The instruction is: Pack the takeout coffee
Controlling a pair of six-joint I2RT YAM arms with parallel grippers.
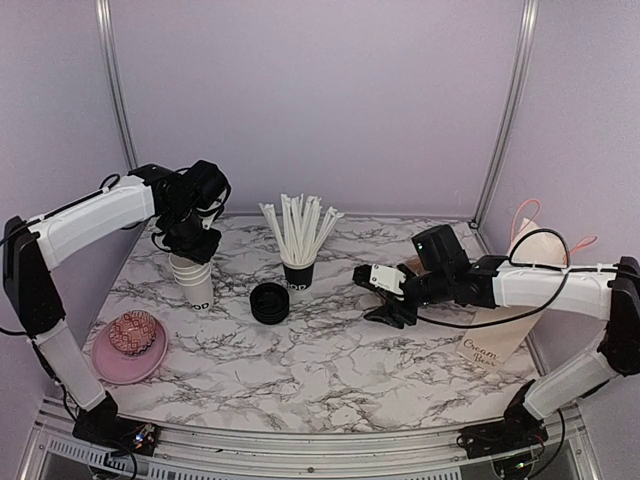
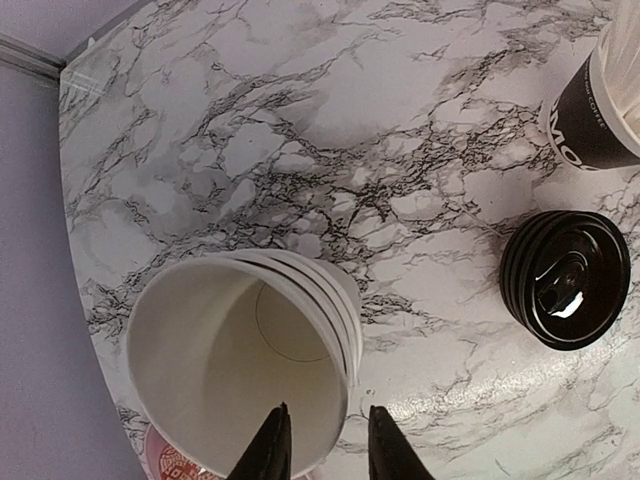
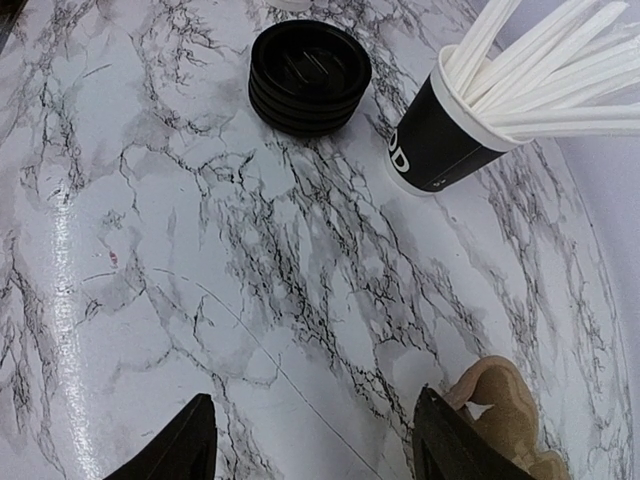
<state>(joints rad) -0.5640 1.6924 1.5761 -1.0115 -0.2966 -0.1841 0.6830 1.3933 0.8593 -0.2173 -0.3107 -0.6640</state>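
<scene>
My left gripper (image 2: 328, 415) hung right over the stack of lidless white paper cups (image 2: 230, 360), which stood at ten o'clock on the marble-patterned table (image 1: 330, 370). One finger (image 2: 272, 445) reached inside the top cup and the other outside, with the rim between them. I could not tell whether they pinched it. In that wrist's view the stack of round black plastic lids (image 2: 566, 278) lay at three o'clock from the cups, apart from them. My right gripper (image 3: 315, 400) hovered with its jaws wide apart over bare marble. From there the lids sat at twelve o'clock and the black paper cup of white straws (image 3: 435, 140) at one o'clock.

Paper bag (image 1: 495, 345) reads "Cream"; black cup (image 3: 435, 145) shows "OD".
</scene>
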